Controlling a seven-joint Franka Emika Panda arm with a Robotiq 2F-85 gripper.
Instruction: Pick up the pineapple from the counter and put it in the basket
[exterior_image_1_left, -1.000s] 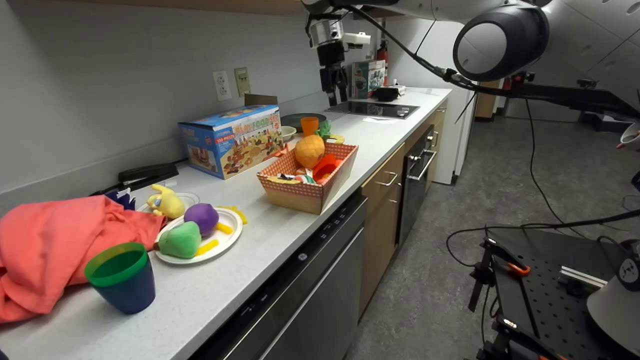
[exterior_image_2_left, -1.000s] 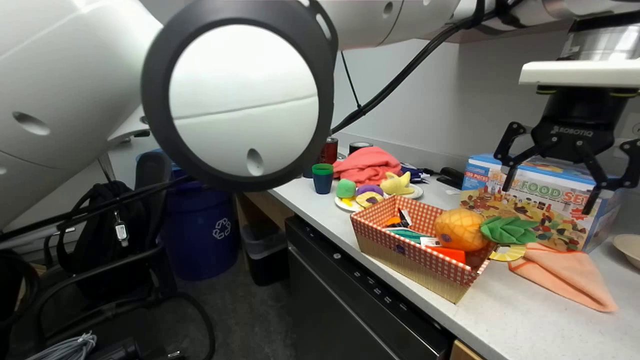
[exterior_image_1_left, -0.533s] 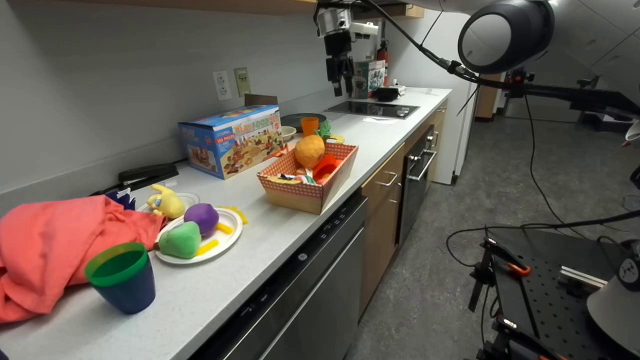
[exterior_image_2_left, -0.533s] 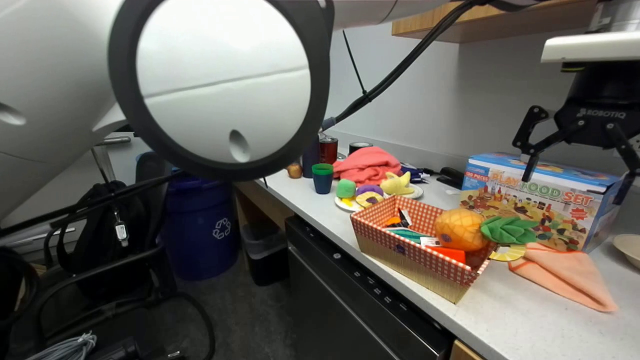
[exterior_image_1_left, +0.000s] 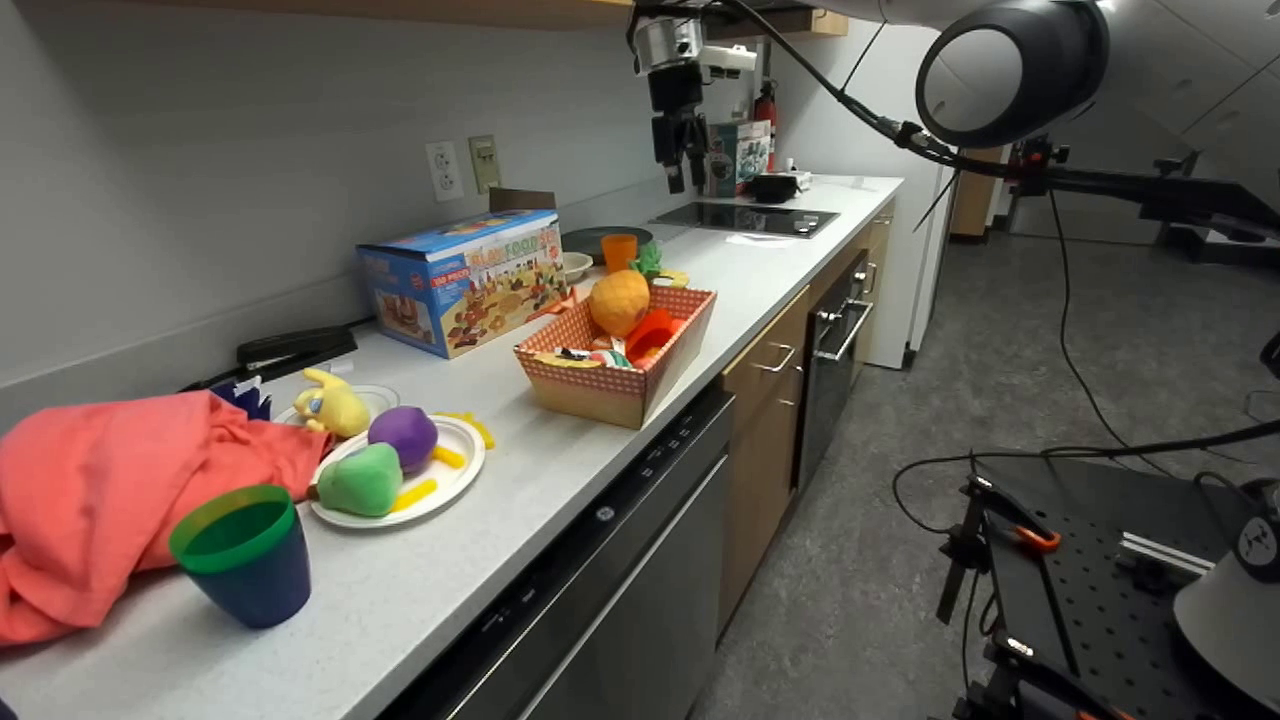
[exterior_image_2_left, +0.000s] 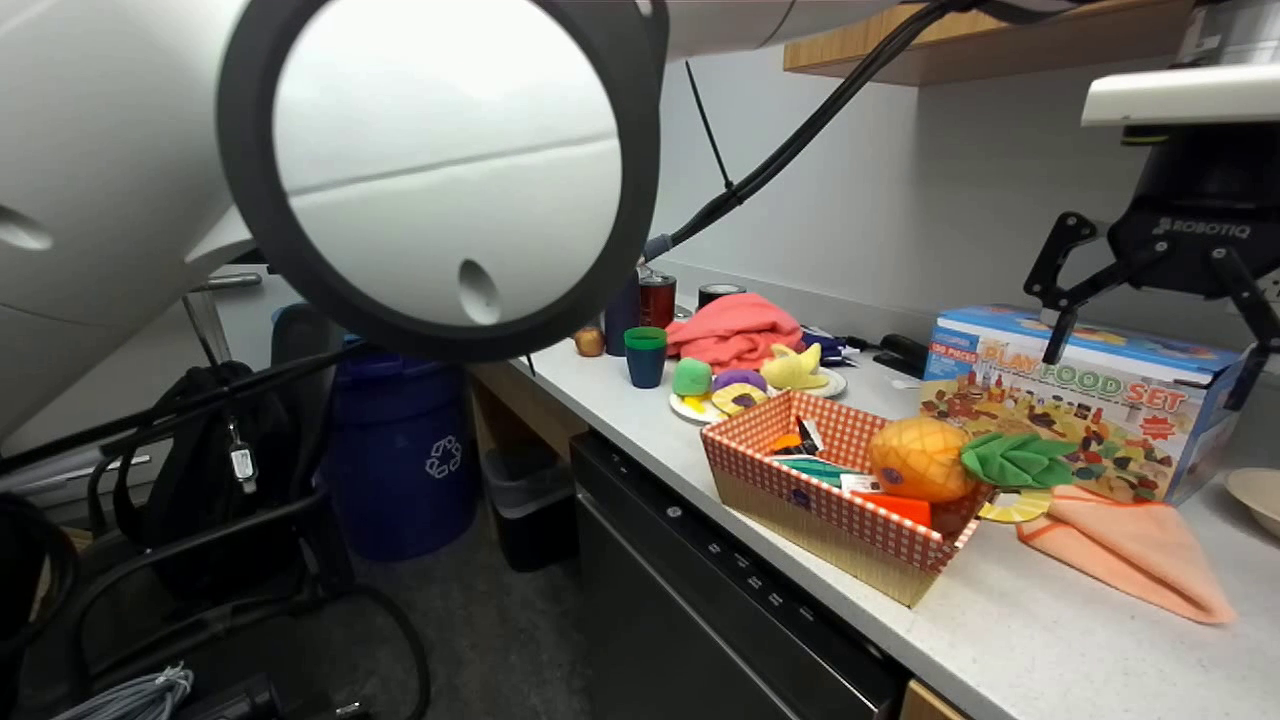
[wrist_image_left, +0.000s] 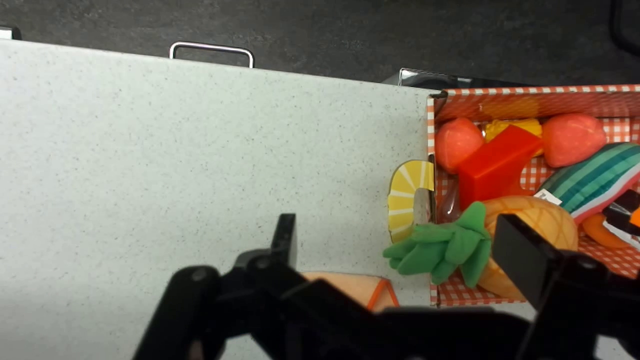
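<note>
toy pineapple (exterior_image_2_left: 918, 462): lying inside the gingham basket (exterior_image_2_left: 800, 512), at one short end.
green crown (wrist_image_left: 450, 245): poking out over that end's rim, so we count the fruit as in, if untidily.
hand (exterior_image_2_left: 1148, 365): raised above the worktop (wrist_image_left: 200, 150), well apart from the fruit, spread wide and holding nothing.
pineapple's trip: pick and put both look done to us; we judge that at most a retreat is left.
basket-mates: we see a red plastic piece (wrist_image_left: 492, 162) and a plush watermelon wedge (wrist_image_left: 595, 175).
pineapple ring (wrist_image_left: 402, 202): outside the crown end; whether it touches the basket we cannot tell.
peach napkin (exterior_image_2_left: 1130, 550): near that ring.
play food set box (exterior_image_2_left: 1070, 410): toward the worktop's back, near the basket but apart.
paper plate (exterior_image_1_left: 455, 487): farther along, bearing a green plush pear (exterior_image_1_left: 362, 480) and a purple toy fruit (exterior_image_1_left: 403, 437).
wall cabinet (exterior_image_2_left: 985, 55): overhead; we think it could hinder a high retreat.
</note>
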